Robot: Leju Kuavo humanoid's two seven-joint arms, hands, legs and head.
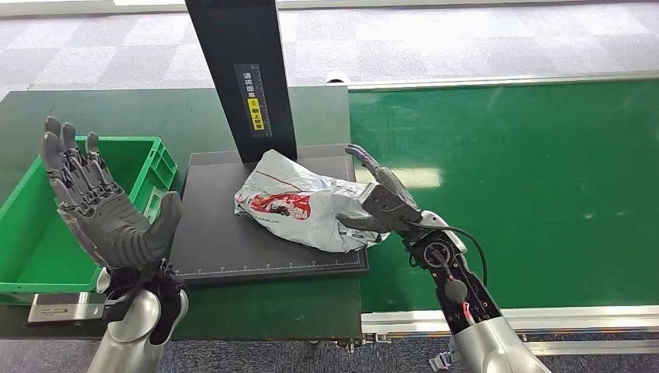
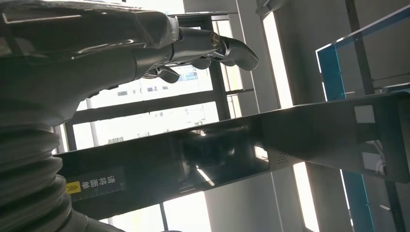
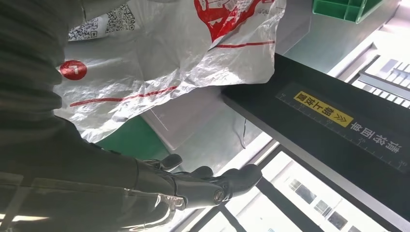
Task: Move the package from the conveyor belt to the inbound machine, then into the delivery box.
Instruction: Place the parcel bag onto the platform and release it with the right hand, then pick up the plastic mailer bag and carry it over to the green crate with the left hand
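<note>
Two hands noted: the left hand (image 1: 97,206) is raised with fingers spread, empty, beside the green delivery box (image 1: 31,233); the package (image 1: 299,202) is laid on the inbound machine (image 1: 233,249), touched at its edge by the open right hand (image 1: 381,198); transfer boxward is judged next.

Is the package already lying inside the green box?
No, the package lies on the black platform of the inbound machine, beside the green box, with the right hand on it.
</note>
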